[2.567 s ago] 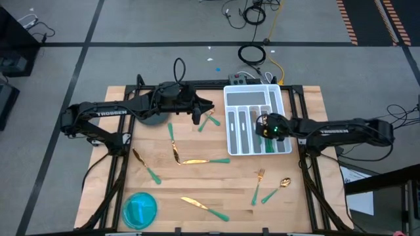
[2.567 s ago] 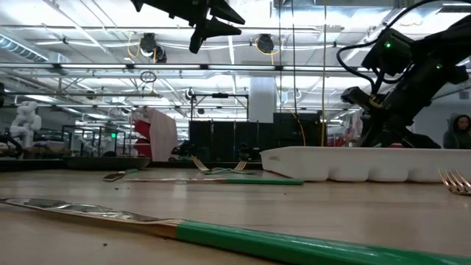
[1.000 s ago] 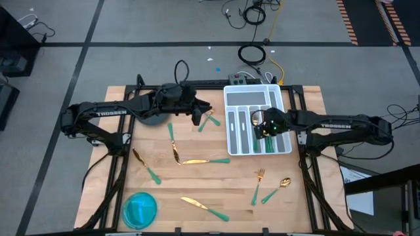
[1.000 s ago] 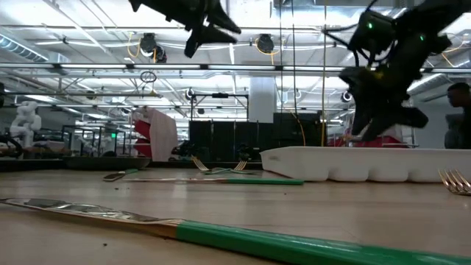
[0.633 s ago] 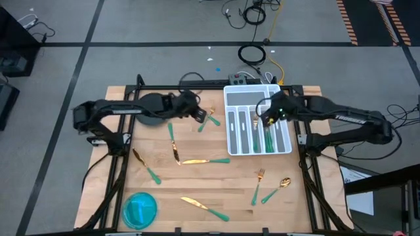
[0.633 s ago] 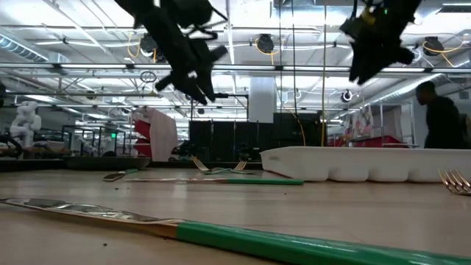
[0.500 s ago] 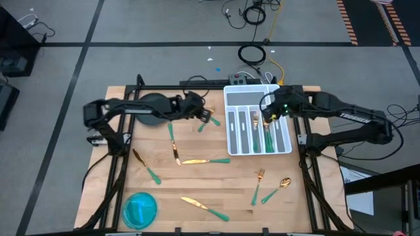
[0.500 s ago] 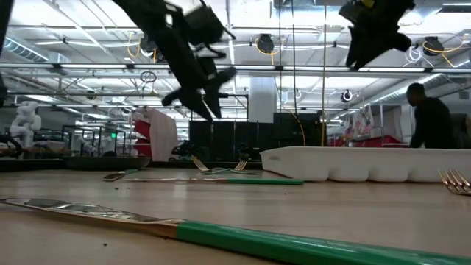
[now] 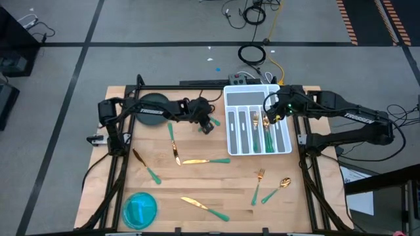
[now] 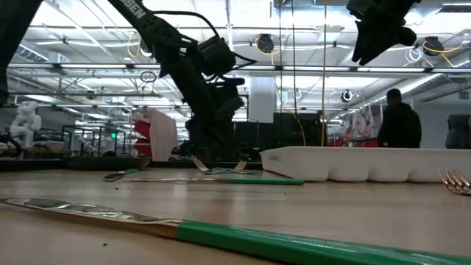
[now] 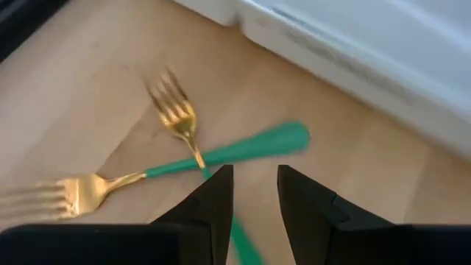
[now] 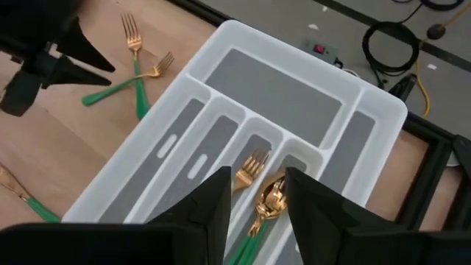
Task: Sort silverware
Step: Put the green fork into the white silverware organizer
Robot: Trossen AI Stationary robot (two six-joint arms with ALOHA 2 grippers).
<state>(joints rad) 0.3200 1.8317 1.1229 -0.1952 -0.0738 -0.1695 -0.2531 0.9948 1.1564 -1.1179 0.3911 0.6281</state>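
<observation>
1. Both arms carry the white word TROSSEN; no other writing can be read.
2. The left gripper (image 9: 207, 124) is down just left of the white tray (image 9: 231, 145), fingers parted and empty, a little above two crossed forks (image 11: 193, 147).
3. The right gripper (image 9: 270, 111) hangs above the tray with fingers apart, holding nothing.
4. A fork (image 12: 249, 169) and a spoon (image 12: 271, 197) lie in tray slots; other silverware (image 9: 204, 160) is scattered in front of the tray, near a blue bowl (image 9: 140, 209).

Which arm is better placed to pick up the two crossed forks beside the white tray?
The left. Its gripper is open, low over the crossed forks. The right gripper hangs above the tray, empty.
</observation>
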